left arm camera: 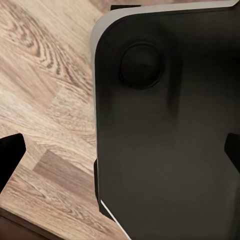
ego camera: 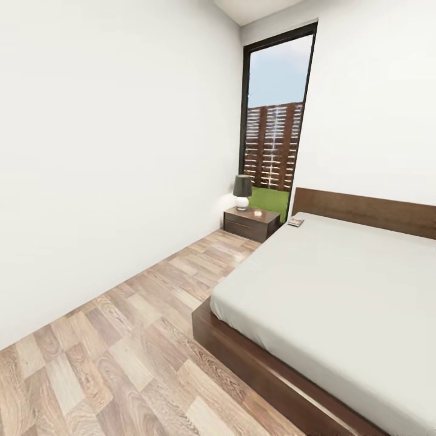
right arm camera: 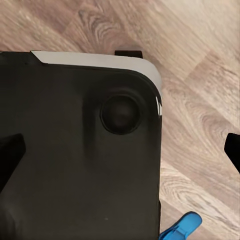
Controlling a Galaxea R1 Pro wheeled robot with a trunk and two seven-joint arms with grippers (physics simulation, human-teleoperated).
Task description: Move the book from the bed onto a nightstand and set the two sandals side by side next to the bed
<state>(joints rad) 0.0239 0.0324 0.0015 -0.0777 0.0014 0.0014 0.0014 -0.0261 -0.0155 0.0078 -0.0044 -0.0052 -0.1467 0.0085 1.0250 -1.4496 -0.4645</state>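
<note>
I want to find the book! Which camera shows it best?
The head view. The book lies at the near corner of the bed by the headboard, close to the nightstand, small but clear. The two wrist views look down at wood floor and the robot's dark base, not the book.

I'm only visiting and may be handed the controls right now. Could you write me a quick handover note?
Left tool and right tool: fingertips wide apart, holding nothing, above the wood plank floor.
The small dark paperback book lies on the light grey mattress of the dark wood bed, at the corner nearest the low dark brown nightstand.
A bright blue sandal lies on the floor beside the robot's base.
Nothing done yet: book and sandals remain.
</note>
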